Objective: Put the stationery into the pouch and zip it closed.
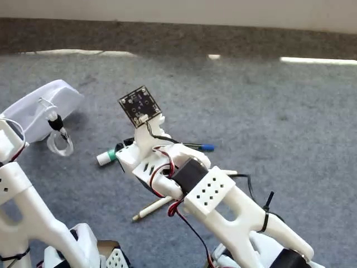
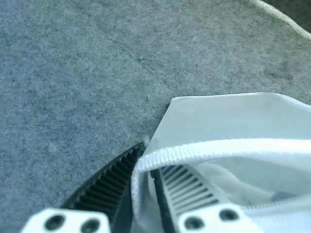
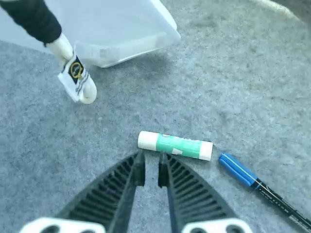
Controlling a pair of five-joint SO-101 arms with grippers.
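Grey felt table. Right gripper jaws a slit apart, empty, just short of glue stick; blue pen beside it. Farther off, left gripper jaws clamp pouch rim.

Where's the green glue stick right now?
In the right wrist view the glue stick lies on the table just ahead of the right gripper, the blue pen beside it, the pouch farther off.
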